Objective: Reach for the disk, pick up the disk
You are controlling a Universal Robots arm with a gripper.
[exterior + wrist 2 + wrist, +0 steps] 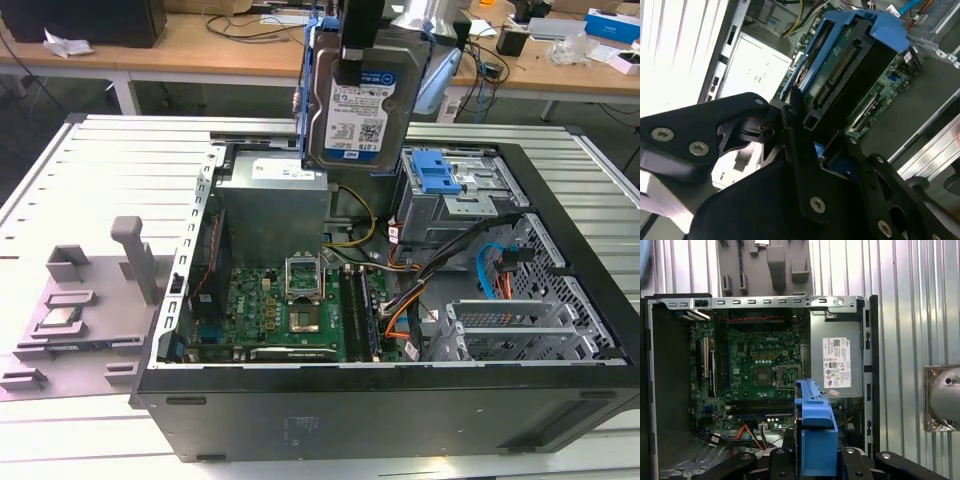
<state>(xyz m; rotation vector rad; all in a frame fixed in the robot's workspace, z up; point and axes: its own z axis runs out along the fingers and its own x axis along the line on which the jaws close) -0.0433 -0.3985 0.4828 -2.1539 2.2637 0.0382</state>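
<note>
The pincer (352,62) grips the disk (362,112) and holds it in the air above the open computer case (400,400), clear of the drive cage (455,195). The disk hangs upright, long axis vertical, its label facing the exterior view. Its blue bracket (815,432) sits between the pincer's fingers (800,165).

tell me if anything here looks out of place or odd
One thing: the disk is not in the computer case. It hangs upright in the air above the open case, clamped in the claw, with its blue bracket on it. Nothing looks spilled or broken.
</note>
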